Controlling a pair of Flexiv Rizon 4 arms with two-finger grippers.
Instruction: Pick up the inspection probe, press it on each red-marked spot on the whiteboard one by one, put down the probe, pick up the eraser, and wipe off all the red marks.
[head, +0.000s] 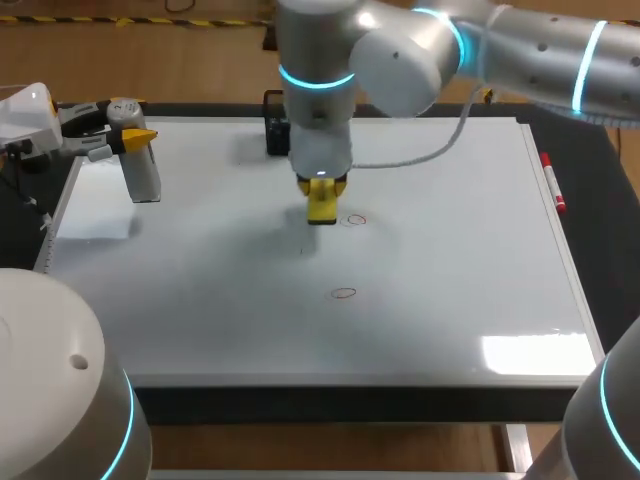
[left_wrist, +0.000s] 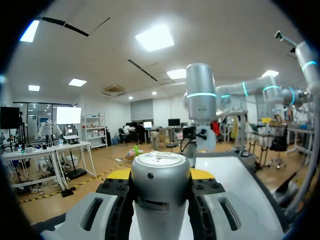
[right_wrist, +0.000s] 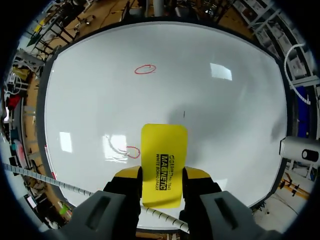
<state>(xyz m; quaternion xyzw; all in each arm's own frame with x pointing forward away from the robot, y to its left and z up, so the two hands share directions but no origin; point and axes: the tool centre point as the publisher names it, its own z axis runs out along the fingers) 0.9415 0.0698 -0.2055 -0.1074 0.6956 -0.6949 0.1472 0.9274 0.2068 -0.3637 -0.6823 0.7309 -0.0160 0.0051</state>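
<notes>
Eraser (head: 322, 207): clamping it, yellow, in the right claw (head: 322, 192) over the whiteboard's (head: 450, 260) middle, just beside one red mark (head: 355, 220), apart from the other red mark (head: 344, 293) nearer the front edge. Probe (head: 143, 175): gripping it in the left claw (head: 130, 137) by the whiteboard's far left corner, well apart from the eraser.

Glossy whiteboard (head: 450, 250), smooth yellow plastic eraser (right_wrist: 164, 150), silvery metal probe (left_wrist: 160, 185)
</notes>
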